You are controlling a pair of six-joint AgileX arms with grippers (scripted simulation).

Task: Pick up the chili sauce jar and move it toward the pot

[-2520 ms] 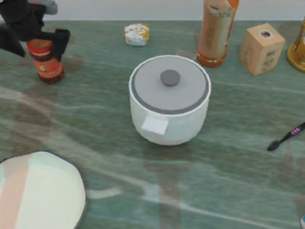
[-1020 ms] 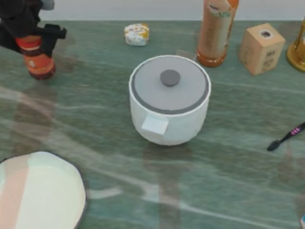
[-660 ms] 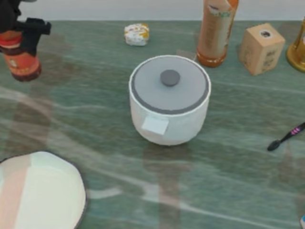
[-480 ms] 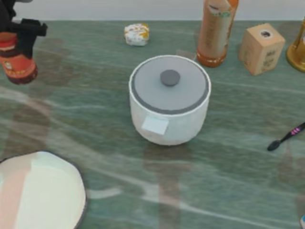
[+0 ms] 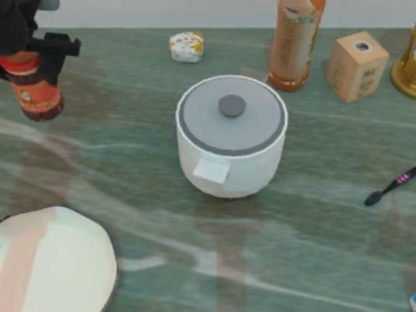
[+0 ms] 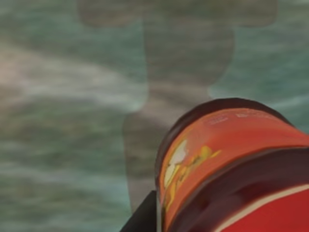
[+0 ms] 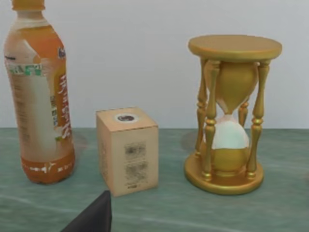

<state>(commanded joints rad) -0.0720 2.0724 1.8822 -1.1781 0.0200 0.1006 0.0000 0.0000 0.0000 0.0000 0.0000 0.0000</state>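
The chili sauce jar, dark glass with a red-orange cap and label, hangs above the table at the far left. My left gripper is shut on it just under the cap. In the left wrist view the jar fills the lower part, over its own shadow on the green table. The pot, white with a grey lid and a dark knob, stands at the table's middle, well to the right of the jar. My right gripper shows only as a dark tip in the right wrist view and is out of the top view.
Along the back stand a small white-orange packet, a tall orange bottle, a wooden box and a gold hourglass. A toothbrush lies at the right edge. A pale plate sits at the front left.
My left gripper lifted the jar off the table and swung it left; in the last half second it has come back a little to the right, toward the pot.
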